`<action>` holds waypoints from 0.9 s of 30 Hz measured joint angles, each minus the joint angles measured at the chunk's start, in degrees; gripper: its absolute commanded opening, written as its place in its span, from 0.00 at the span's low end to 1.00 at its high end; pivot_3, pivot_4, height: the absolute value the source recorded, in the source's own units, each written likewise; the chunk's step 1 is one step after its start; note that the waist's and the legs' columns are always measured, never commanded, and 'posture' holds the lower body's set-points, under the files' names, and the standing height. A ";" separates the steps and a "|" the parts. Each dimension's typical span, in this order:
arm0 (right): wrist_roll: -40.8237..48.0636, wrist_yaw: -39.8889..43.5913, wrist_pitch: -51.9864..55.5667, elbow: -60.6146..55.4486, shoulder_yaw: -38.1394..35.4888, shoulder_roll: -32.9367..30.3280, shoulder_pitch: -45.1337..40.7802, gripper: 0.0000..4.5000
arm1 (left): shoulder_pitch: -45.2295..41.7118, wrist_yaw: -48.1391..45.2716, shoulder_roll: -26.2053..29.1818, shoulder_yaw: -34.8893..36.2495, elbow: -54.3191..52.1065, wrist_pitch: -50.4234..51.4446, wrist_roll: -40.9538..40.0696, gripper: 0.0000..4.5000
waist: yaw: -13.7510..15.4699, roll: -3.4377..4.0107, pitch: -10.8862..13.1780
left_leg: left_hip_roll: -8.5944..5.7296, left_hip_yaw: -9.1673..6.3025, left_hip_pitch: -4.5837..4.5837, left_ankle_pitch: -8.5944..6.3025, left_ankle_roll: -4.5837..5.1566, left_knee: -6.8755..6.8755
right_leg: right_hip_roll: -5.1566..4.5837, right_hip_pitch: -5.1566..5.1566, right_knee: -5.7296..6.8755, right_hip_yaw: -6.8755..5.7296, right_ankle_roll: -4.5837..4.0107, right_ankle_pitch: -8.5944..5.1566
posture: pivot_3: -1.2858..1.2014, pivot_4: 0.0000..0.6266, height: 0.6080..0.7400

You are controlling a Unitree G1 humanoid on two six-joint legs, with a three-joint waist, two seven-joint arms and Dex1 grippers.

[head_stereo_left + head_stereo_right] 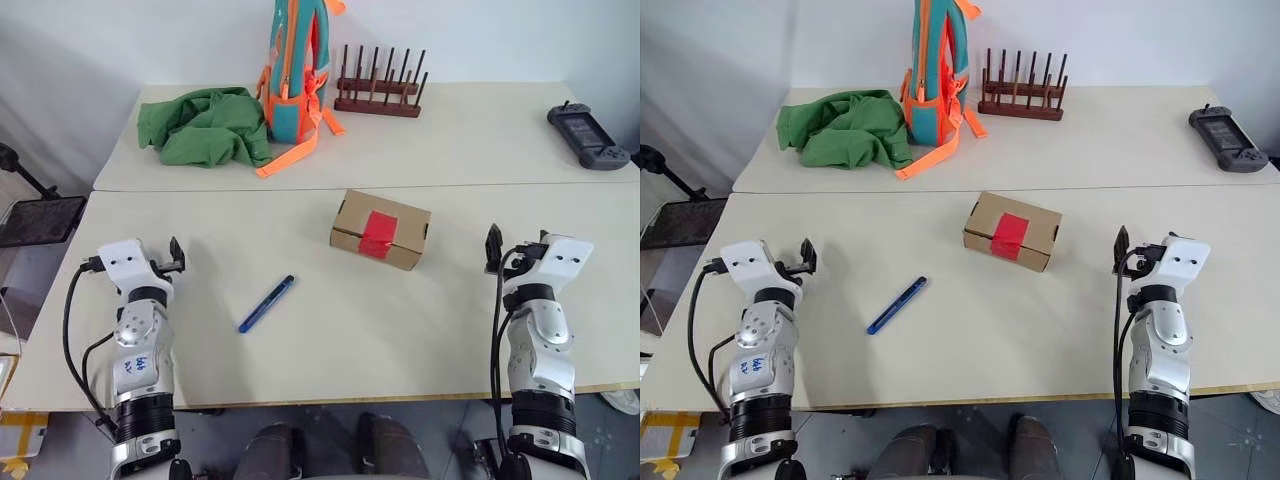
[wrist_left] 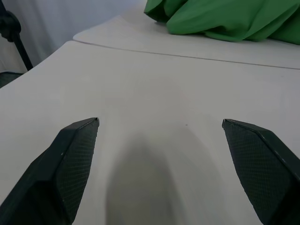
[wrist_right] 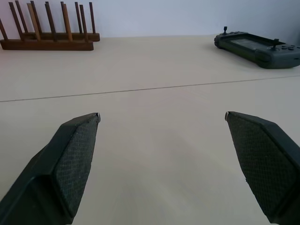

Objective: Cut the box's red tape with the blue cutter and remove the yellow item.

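The left tool [image 2: 159, 140] and the right tool [image 3: 161, 136] hover over the near edge of the counter [image 1: 330, 340], one at each side, each with its fingers spread wide and holding nothing. The blue cutter [image 1: 266, 303] lies flat on the counter between them, nearer the left tool and untouched. The box [image 1: 381, 229] sits beyond it near the centre, lid closed, with the red tape [image 1: 377, 234] intact across the seam. The yellow item is presumably sealed inside. No step is complete: grasping the cutter, cutting, opening and removal all remain.
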 measured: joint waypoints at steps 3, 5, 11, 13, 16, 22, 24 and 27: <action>0.10 0.21 0.09 -0.85 0.17 -0.12 0.21 1.00 | 0.35 -0.98 0.20 -0.06 -0.83 0.21 -0.49 0.99 | -0.02 0.00 0.00 | 0.00 0.00 0.00 0.00 0.00 0.00 | 0.00 0.00 -0.01 0.01 0.00 0.00 | 0.52 0.24 1.00; 1.28 1.97 1.09 -3.43 0.57 -1.53 1.43 1.00 | 0.01 -3.83 0.13 0.11 -2.85 0.50 -4.17 0.99 | 0.26 0.00 0.01 | -0.01 -0.03 -0.03 0.00 0.00 0.00 | -0.04 0.00 -0.01 0.01 0.00 0.00 | 0.52 0.24 1.00; 10.59 16.06 11.49 -20.60 -1.35 -15.10 14.22 0.79 | -5.07 -15.42 9.14 -2.50 -6.63 8.73 -10.24 0.79 | 0.75 0.03 0.02 | -0.03 -0.15 -0.08 -0.03 0.00 0.00 | 0.01 0.06 -0.10 -0.11 0.00 0.00 | 0.52 0.24 1.00; 12.69 18.91 15.68 -23.27 -3.77 -19.63 17.17 0.64 | -9.15 -20.98 13.41 -4.89 -3.59 11.05 -10.26 0.66 | 0.75 0.02 0.02 | -0.04 -0.10 0.02 -0.03 0.01 0.01 | 0.03 0.18 -0.15 -0.16 0.01 0.01 | 0.52 0.24 1.00; 13.91 21.20 20.56 -26.74 -3.83 -22.89 18.37 0.40 | -15.89 -27.87 15.34 -9.91 2.80 11.39 -9.20 0.45 | 0.83 0.00 0.01 | -0.03 -0.08 0.10 -0.01 0.01 0.02 | 0.01 0.25 -0.18 -0.13 0.06 0.04 | 0.52 0.24 1.00; 7.60 19.43 25.68 -27.89 4.75 -24.36 15.15 0.00 | -33.42 -39.89 11.37 -23.44 25.66 2.76 -0.83 0.04 | 1.17 -0.05 0.05 | -0.09 -0.02 0.00 0.05 0.02 0.03 | 0.03 0.17 -0.16 -0.16 0.08 0.05 | 0.52 0.24 1.00; 5.84 18.39 27.10 -27.93 9.32 -23.28 11.33 0.00 | -38.08 -43.39 7.50 -28.22 31.76 -1.18 2.39 0.00 | 1.31 -0.05 0.04 | -0.11 0.00 -0.02 0.06 0.05 0.03 | 0.02 0.15 -0.22 -0.13 0.10 0.06 | 0.52 0.24 1.00; 3.91 17.91 30.61 -27.40 12.82 -23.27 8.30 0.00 | -41.29 -45.91 3.33 -31.24 41.05 -6.67 5.19 0.00 | 1.41 -0.05 0.05 | -0.08 -0.03 -0.26 0.06 0.06 0.01 | 0.11 -0.05 -0.29 -0.23 0.10 0.05 | 0.52 0.24 1.00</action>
